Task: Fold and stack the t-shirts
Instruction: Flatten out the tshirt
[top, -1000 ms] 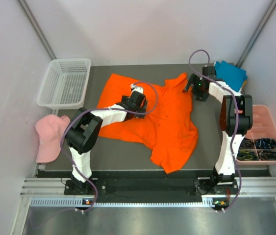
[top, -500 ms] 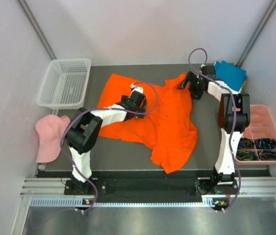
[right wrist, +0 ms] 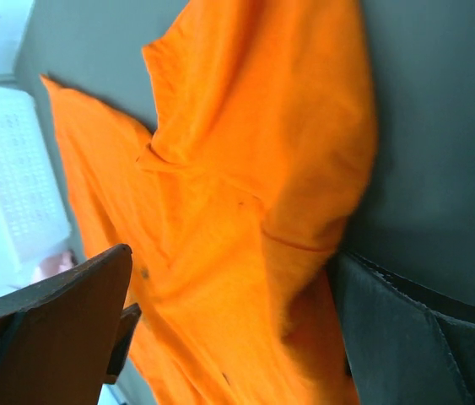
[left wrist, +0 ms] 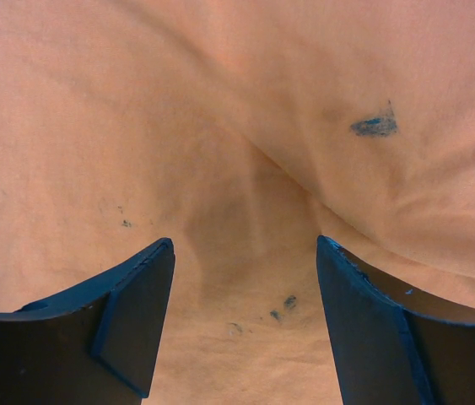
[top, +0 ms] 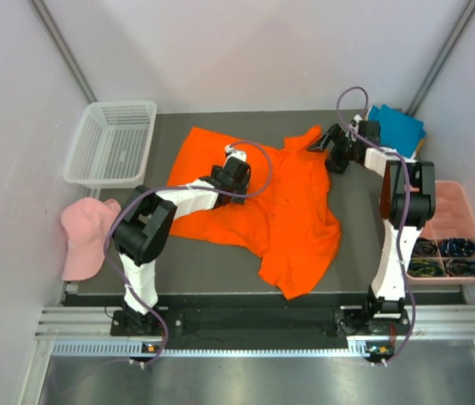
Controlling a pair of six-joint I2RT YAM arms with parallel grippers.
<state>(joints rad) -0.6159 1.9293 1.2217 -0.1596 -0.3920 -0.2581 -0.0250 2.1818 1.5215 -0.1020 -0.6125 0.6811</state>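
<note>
A bright orange t-shirt [top: 288, 211] lies crumpled and partly spread over the dark table, and in the left wrist view the orange t-shirt [left wrist: 220, 126] fills the frame. My left gripper [top: 239, 179] is low over its middle. Its jaws stand apart, with a soft ridge of cloth between them, left gripper [left wrist: 244, 245]. My right gripper [top: 323, 145] is at the shirt's far right sleeve, open wide, with orange cloth [right wrist: 245, 126] lying between its fingers, right gripper [right wrist: 230, 253]. A teal blue t-shirt [top: 397, 126] lies folded at the far right corner.
A white mesh basket [top: 110, 143] stands at the far left. A pale pink cap [top: 81, 236] lies at the table's left edge. A pink compartment tray [top: 452, 215] with dark small items sits off the right edge.
My right gripper has shifted from beside the sleeve up to the sleeve's far corner. The left arm has stayed over the shirt's middle.
</note>
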